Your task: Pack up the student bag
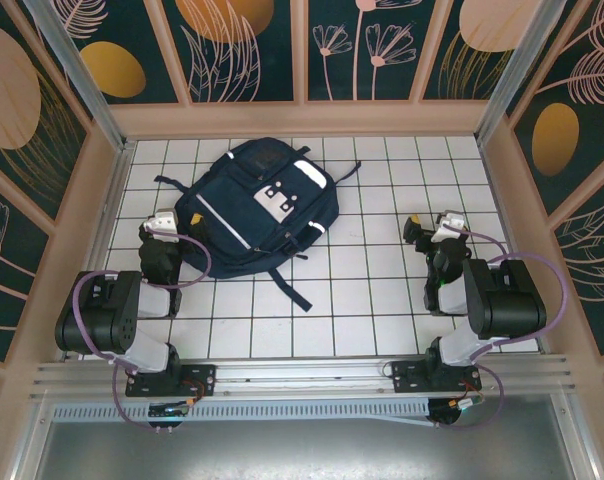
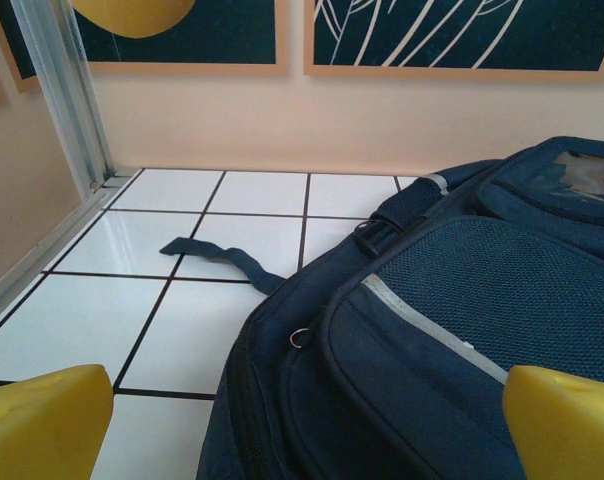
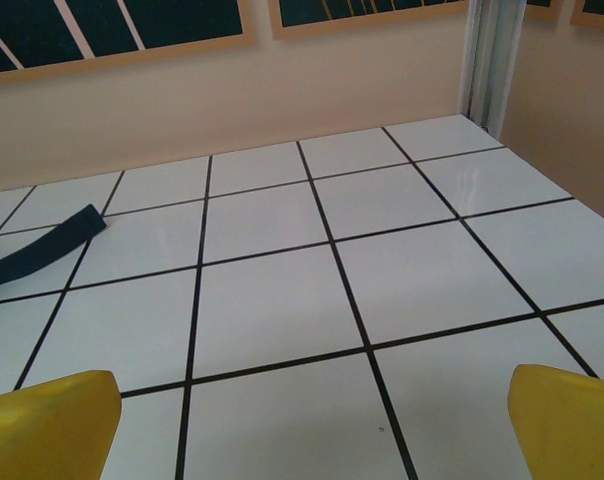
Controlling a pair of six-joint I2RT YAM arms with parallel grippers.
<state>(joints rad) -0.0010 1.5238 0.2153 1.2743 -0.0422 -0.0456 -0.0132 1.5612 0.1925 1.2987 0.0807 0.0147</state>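
Top external: above, behind, looking down on the worktop [image 1: 382, 300].
Wrists: low, facing the back wall [image 2: 282, 120]; left close beside the student bag [image 2: 432, 330].
Shared: worktop.

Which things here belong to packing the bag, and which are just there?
Job:
- student bag, lying on the tiles, straps spread
- left hand, open, next to the bag
- right hand, open, over bare tiles

Just there:
- tiled table
- patterned wall panels
- metal corner post
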